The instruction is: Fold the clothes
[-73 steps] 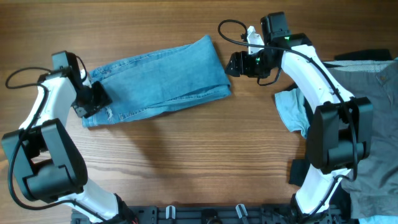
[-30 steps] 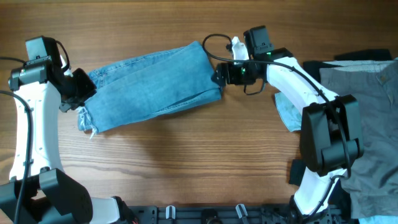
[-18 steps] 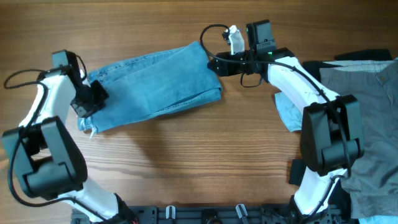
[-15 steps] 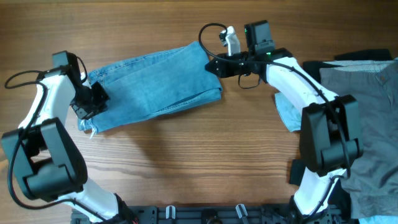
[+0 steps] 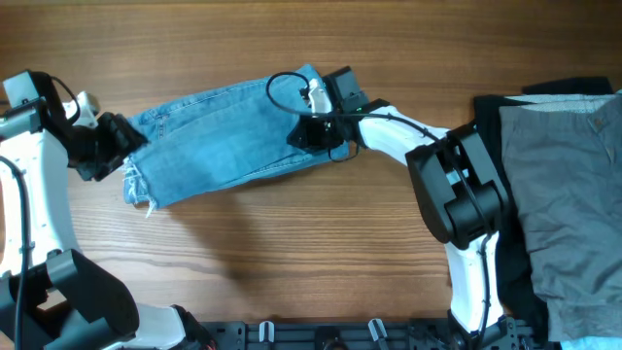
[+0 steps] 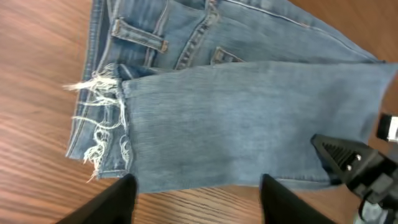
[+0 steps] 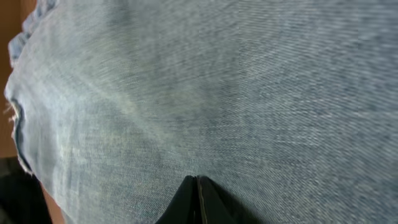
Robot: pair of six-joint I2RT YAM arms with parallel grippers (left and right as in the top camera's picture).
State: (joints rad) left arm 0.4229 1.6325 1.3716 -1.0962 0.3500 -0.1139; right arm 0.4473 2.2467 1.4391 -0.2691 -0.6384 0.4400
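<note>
The clothes are light-blue jeans point(image 5: 224, 136), folded lengthwise and lying slantwise on the wooden table, frayed hems point(image 5: 138, 187) at the left end. In the left wrist view the jeans point(image 6: 236, 118) show a belt loop, a pocket and the frayed hem point(image 6: 102, 134). My left gripper point(image 5: 117, 146) hovers high above the jeans' left end, partly open, with nothing held between its fingers point(image 6: 118, 199). My right gripper point(image 5: 303, 136) is over the right half of the jeans, shut, its fingertips point(image 7: 198, 182) together against the denim point(image 7: 217, 81) with no cloth pinched between them.
A pile of grey garments point(image 5: 564, 194) lies at the right edge of the table, with black cloth point(image 5: 501, 102) beneath it. The right arm point(image 5: 408, 131) reaches leftward across the table's back half. Bare wood point(image 5: 292, 253) lies in front of the jeans.
The right gripper shut and slid left from the jeans' right end onto the denim. The left gripper opened and rose above the frayed end.
</note>
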